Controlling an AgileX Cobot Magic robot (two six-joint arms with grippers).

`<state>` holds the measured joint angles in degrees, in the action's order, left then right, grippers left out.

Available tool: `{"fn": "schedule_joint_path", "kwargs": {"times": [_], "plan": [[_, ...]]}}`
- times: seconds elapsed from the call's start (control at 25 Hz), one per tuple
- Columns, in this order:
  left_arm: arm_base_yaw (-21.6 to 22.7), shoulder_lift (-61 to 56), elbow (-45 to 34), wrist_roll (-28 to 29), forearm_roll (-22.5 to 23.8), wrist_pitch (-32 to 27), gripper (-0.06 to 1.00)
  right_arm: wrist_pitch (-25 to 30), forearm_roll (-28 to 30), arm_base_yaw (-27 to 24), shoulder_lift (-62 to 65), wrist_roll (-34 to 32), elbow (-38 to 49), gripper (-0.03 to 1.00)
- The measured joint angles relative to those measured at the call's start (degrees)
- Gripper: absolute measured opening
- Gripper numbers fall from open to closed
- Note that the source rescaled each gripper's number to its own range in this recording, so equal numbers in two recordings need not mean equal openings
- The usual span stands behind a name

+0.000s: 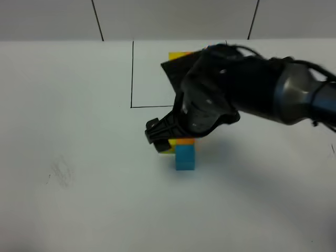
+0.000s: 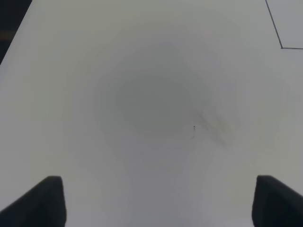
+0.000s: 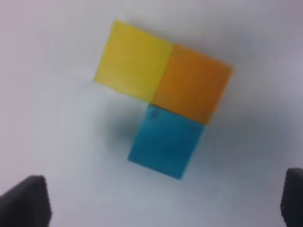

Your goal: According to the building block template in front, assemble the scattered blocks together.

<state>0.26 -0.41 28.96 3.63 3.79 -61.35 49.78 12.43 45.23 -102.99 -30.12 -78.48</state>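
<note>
Plain white table (image 1: 79, 199) with a grey wall behind it, and a thin black frame (image 1: 132, 79) drawn on the tabletop. That frame is my landmark for everything here.

Inside the frame you can only catch a sliver of the template (image 1: 178, 54), a bit of yellow poking out behind the right arm; the rest is hidden by the arm, so I can't compare the colours one to one.

Just outside the frame, on the side nearer the camera, sit the loose cubes. In the right wrist view they look done: the yellow cube (image 3: 132, 59) and the orange cube (image 3: 191, 84) are side by side and touching, and the blue cube (image 3: 165, 142) is tucked against the orange one, making an L. There are no gaps that I can spot, though the picture is a bit soft.

The right gripper (image 1: 160, 137) hangs right over that cluster, and in its own camera the two tips sit wide apart at the edges with nothing between them, so it's open and not holding a cube.

The left gripper (image 2: 154, 201) is off over bare table, well away from the frame's corner, its tips spread too and empty.

My guess is the assembly is basically finished, with maybe a small nudge to square things up and then backing the arm away.
</note>
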Motion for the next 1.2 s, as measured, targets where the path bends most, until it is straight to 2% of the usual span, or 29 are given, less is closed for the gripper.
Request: {"fn": "schedule_joint_path", "kwargs": {"times": [0.2,0.36,0.48,0.64,0.8,1.0,1.2], "plan": [[0.0,0.0,0.0,0.0,0.0,0.0,0.68,0.1,11.88,-8.19,14.5,6.13,0.0,1.0],[0.0,0.0,0.0,0.0,0.0,0.0,0.68,-0.27,20.13,-20.48,26.38,9.64,0.0,1.0],[0.0,0.0,0.0,0.0,0.0,0.0,0.68,0.96,23.58,-29.94,34.07,16.84,0.0,1.0],[0.0,0.0,0.0,0.0,0.0,0.0,0.68,7.73,23.47,-39.05,43.14,28.8,0.0,1.0],[0.0,0.0,0.0,0.0,0.0,0.0,0.68,17.36,21.48,-42.21,52.43,31.6,0.37,1.0],[0.0,0.0,0.0,-0.23,0.0,0.0,0.68,19.65,18.38,-42.28,66.57,33.15,4.09,1.0],[0.0,0.0,0.0,-0.23,0.0,0.04,0.68,19.76,10.69,-42.28,80.47,36.31,11.23,1.0]]}}
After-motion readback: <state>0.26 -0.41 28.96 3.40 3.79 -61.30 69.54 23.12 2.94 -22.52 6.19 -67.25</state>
